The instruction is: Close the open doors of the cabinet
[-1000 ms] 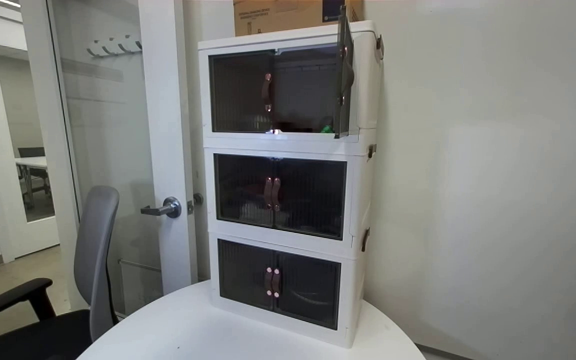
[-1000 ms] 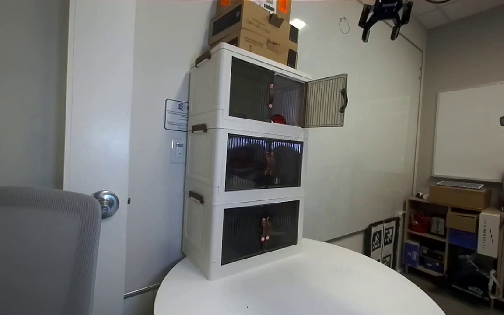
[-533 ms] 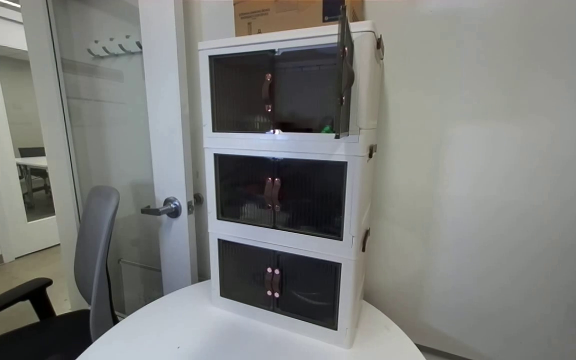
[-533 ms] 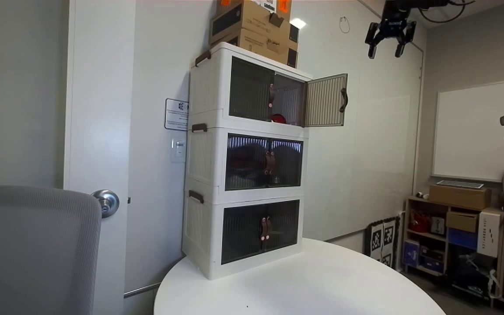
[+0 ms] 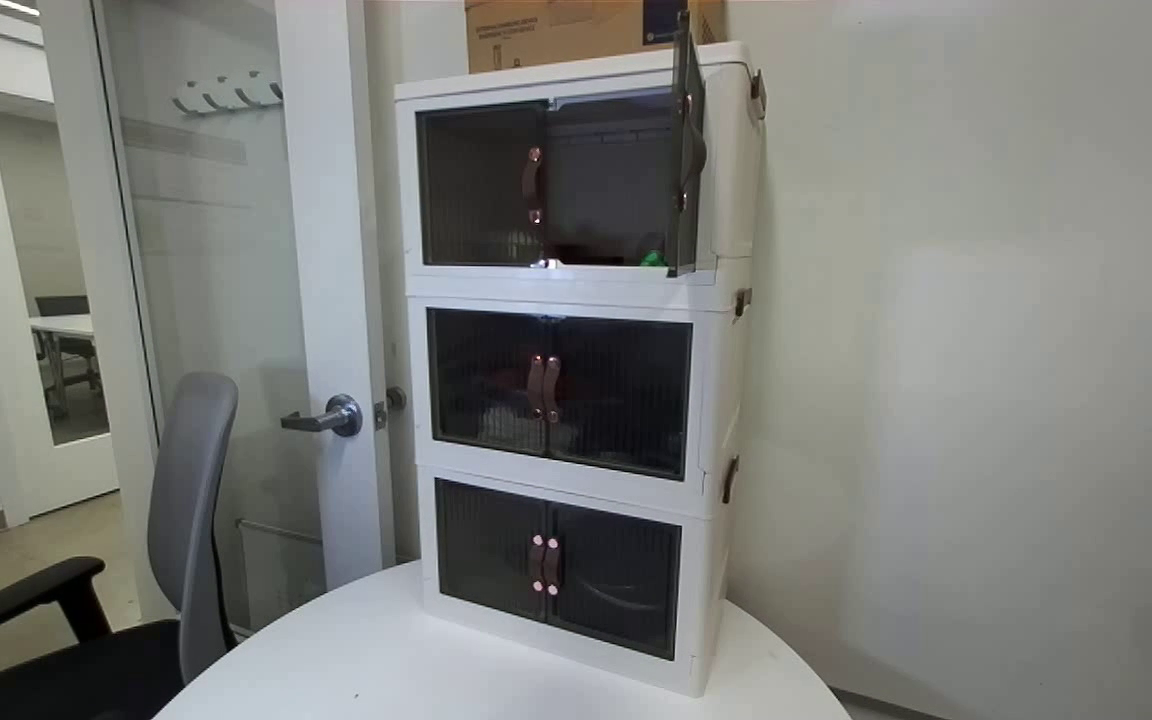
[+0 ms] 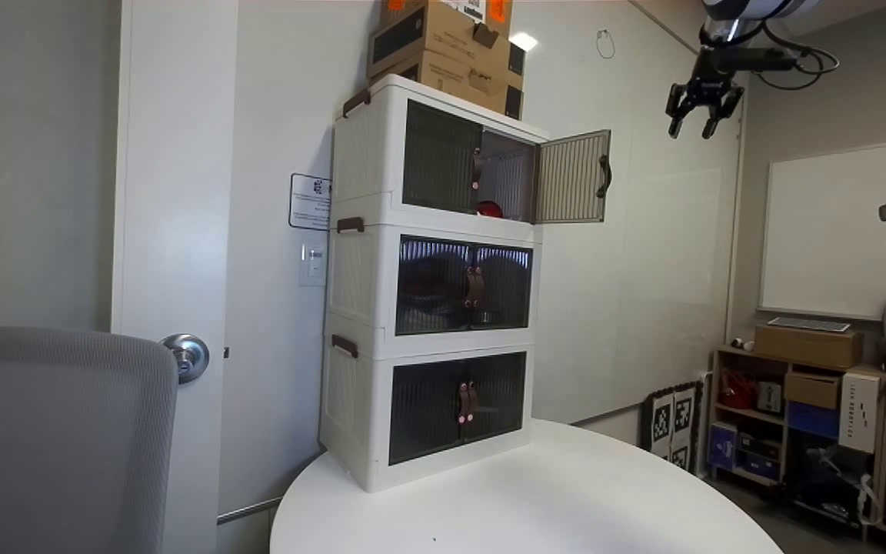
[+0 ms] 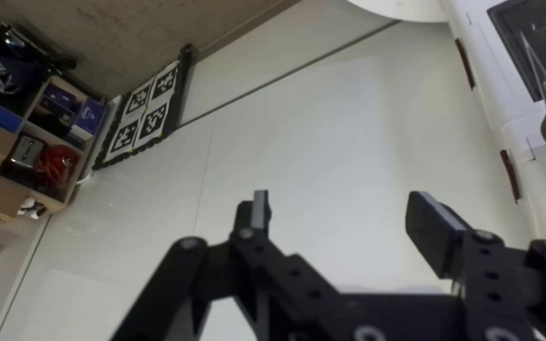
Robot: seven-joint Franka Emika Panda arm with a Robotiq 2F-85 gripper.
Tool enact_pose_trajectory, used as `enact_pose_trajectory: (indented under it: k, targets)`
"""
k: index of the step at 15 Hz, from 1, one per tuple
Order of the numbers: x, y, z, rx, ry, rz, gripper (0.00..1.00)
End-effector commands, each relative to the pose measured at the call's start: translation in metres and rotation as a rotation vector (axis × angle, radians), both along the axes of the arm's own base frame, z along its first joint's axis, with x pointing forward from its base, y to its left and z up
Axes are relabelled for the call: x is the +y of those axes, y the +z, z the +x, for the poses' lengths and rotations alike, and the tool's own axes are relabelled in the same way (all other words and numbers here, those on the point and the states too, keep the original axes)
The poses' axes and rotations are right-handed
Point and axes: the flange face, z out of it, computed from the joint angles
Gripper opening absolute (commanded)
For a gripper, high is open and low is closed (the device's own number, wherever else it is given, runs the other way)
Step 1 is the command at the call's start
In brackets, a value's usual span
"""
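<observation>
A glossy white wall panel (image 6: 643,308) spans much of the background in an exterior view, with wooden shelving (image 6: 751,415) beyond its far end and a white room door (image 6: 174,192) on the opposite side. A round white table (image 5: 336,655) carries the cabinet (image 6: 435,346), a white unit of three stacked tiers, upright in both exterior views. A grey mesh-backed office chair (image 6: 51,431) partly hides the room door, and cardboard boxes (image 6: 451,73) are stacked on the cabinet's top.

Uppermost, the closed smoky door leaf (image 6: 441,158) sits in its frame, while the open ribbed door leaf (image 6: 572,178) stands swung out from the cabinet's front. In an exterior view the gripper (image 6: 691,132) hangs to the right of that open leaf, its lower end about level there with the leaf's top edge, wall panel showing between them. In the wrist view its fingertips (image 7: 259,213) are spread wide, the wall panel visible through the gap.

The open leaf bears a dark curved strap handle (image 6: 604,177). Low in the topmost tier are a red object (image 6: 489,208) and a green object (image 5: 653,258), too small to identify.
</observation>
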Motion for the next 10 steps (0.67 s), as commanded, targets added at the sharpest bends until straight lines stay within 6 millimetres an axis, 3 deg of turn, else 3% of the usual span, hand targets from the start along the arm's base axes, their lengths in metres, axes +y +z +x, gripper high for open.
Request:
enact_pose_trajectory:
  k: [1,7,10]
  targets:
    - [-0.004,-0.001,0.030,-0.113,0.024,-0.018,0.44]
    - [0.037,-0.021,0.072,-0.214,0.129,0.019,0.01]
    - [0.061,-0.029,0.088,-0.221,0.197,0.095,0.00]
